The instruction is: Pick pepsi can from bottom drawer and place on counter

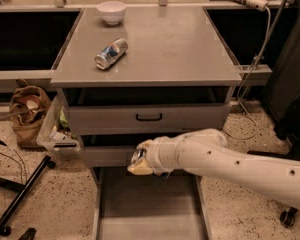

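Camera view, hand [140, 160] over open bottom drawer [149, 204], white bowl [111, 11] on counter [180, 44]

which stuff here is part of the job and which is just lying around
Job: gripper over the bottom drawer, pepsi can at it, counter.
Lying about: pale can, bowl on counter; bag, bin beside cabinet.
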`<state>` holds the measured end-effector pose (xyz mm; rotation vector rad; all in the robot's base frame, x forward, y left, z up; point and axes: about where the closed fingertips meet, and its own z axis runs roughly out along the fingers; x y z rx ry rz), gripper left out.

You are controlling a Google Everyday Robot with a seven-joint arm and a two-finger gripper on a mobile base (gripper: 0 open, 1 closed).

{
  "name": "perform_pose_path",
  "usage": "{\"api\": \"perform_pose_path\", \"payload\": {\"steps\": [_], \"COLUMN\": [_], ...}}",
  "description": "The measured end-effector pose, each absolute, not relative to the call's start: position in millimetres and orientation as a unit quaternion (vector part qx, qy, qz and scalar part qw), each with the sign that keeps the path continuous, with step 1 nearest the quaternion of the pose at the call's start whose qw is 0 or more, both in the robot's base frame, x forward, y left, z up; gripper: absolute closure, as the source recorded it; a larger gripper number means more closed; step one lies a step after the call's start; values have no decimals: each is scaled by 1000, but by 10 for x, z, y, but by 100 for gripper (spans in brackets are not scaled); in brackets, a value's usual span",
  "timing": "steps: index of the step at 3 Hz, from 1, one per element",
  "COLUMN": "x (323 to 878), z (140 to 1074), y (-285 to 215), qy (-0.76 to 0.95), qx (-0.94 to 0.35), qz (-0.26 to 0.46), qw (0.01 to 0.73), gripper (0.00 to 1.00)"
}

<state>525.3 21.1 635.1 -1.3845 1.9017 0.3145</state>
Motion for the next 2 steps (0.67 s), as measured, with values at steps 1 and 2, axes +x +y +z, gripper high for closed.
{"api": "perform_pose_path", "payload": {"steps": [1,2], "x": [5434,5686], "z": [7176,7737], "y": [125,-22], "qy": [716,680], "qx": [-554,-566], "qz": [117,105], "qw": [408,455], "gripper": [100,100]}}
